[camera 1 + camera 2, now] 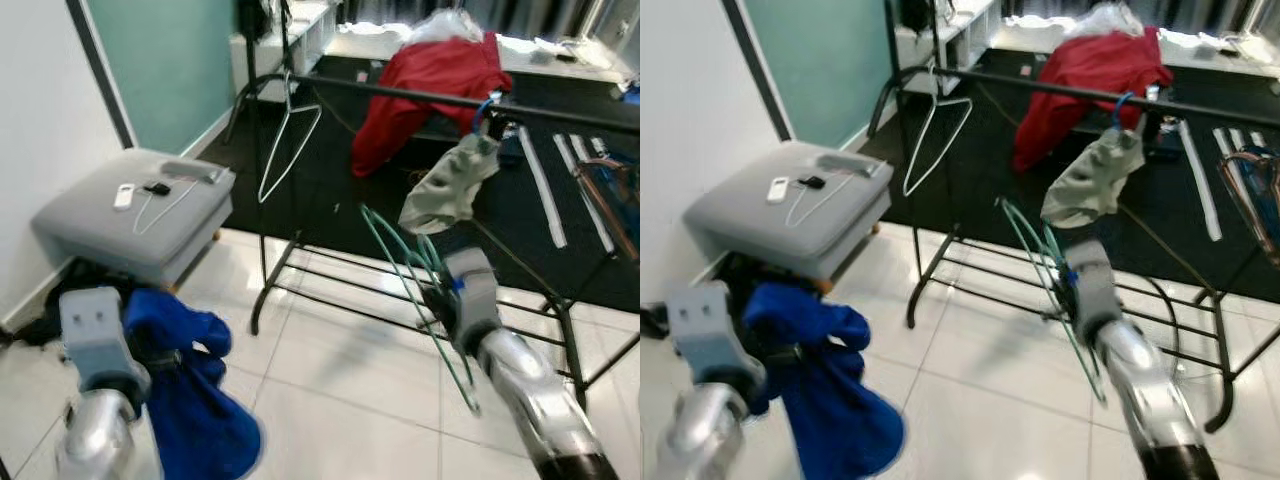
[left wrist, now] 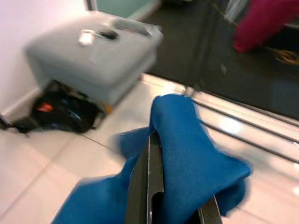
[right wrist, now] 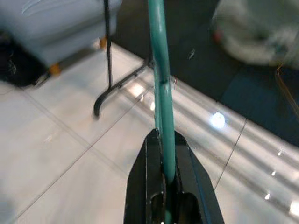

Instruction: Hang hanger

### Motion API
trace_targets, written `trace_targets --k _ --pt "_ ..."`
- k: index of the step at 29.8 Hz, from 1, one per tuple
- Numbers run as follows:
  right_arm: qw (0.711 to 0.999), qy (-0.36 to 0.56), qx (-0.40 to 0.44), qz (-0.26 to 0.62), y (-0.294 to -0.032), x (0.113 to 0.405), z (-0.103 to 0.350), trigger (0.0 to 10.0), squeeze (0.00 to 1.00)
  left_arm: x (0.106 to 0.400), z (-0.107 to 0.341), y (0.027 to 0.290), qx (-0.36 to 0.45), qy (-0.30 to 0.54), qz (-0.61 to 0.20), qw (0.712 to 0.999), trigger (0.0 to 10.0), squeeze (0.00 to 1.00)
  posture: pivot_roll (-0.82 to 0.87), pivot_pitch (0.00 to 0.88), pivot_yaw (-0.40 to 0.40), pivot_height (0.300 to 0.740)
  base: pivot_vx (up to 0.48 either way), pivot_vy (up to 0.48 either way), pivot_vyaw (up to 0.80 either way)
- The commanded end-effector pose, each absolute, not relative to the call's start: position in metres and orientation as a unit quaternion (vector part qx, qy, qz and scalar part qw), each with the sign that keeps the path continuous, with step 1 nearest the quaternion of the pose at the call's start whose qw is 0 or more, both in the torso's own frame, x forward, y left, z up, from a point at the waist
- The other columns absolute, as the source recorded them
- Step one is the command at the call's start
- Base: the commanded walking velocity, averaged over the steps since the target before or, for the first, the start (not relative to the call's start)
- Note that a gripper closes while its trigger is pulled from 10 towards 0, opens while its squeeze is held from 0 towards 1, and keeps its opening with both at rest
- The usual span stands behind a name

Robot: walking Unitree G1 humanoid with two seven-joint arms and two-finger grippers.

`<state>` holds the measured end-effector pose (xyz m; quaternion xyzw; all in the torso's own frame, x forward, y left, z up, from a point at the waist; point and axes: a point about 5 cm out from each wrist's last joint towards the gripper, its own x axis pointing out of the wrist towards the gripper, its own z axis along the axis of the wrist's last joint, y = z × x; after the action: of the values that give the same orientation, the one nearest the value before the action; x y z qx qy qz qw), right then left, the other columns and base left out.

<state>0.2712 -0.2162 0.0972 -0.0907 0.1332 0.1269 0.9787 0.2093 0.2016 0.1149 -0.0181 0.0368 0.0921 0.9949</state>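
Hanger point(image 1: 415, 290), green, sits clamped in your right gripper point(image 3: 164, 179), low before the rack point(image 1: 420, 100), under its top bar. Your left gripper point(image 2: 154, 186) is closed on blue cloth point(image 1: 190, 390). Open tiles point(image 1: 330, 390) lie between.

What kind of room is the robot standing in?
Probably a bedroom or laundry corner of a home: a black clothes rack with a hanger and grey garment on it, a red garment behind, a grey ottoman on white tiles.
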Motion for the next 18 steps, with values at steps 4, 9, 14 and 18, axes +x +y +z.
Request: trace_targets --k 4,9,14,18 --pt "0.989 0.059 -0.030 0.130 -0.208 0.288 0.124 10.0 0.00 0.226 0.137 0.201 0.010 -0.024 0.101 0.995 10.0 0.00 -0.03 0.070 -0.034 0.740 0.000 0.000 0.80" --pt "0.989 0.054 0.004 0.136 -0.203 0.302 0.124 10.0 0.00 0.238 0.140 0.187 0.037 -0.028 0.049 0.998 10.0 0.00 -0.03 0.046 -0.035 0.740 0.000 0.000 0.80" --pt "0.989 0.053 0.016 0.140 -0.200 0.299 0.127 10.0 0.00 0.242 0.144 0.182 0.027 -0.031 0.041 0.998 10.0 0.00 -0.03 0.049 -0.035 0.740 0.000 0.000 0.80" --pt "0.987 0.045 0.025 0.149 -0.195 0.300 0.133 10.0 0.00 0.249 0.150 0.170 0.017 -0.043 0.022 0.999 10.0 0.00 -0.02 0.047 -0.035 0.740 0.000 0.000 0.80"
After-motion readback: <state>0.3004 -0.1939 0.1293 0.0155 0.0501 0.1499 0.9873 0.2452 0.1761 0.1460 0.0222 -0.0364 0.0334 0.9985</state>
